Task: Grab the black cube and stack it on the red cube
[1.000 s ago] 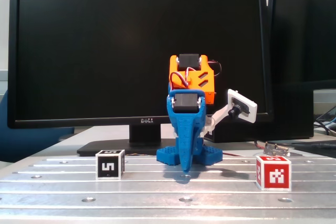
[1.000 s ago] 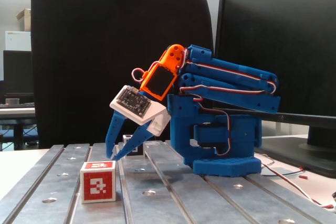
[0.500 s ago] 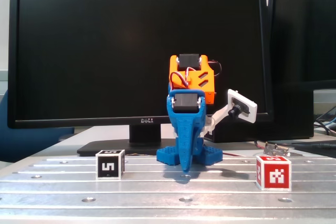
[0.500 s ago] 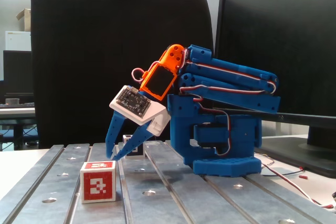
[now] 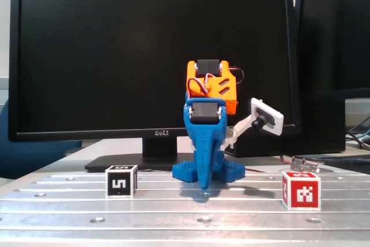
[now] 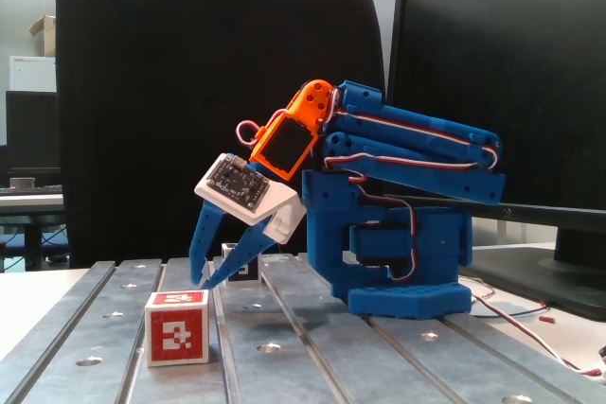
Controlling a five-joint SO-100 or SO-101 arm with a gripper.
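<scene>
Only a fixed view shows the tool (image 6: 202, 283) shut, hiding black cube (image 6: 239, 261).

Black cube (image 5: 121, 181): white edges, black square marker with white "5"-like shape. Red cube (image 5: 301, 190): white edges, red markers with blocky white pattern. Arm (image 6: 398, 205) blue, orange wrist section, red-white wires. Gripper (image 6: 203, 282) blue. Table (image 5: 243, 209) grey metal, slotted. Monitor (image 5: 104, 56) black.
</scene>
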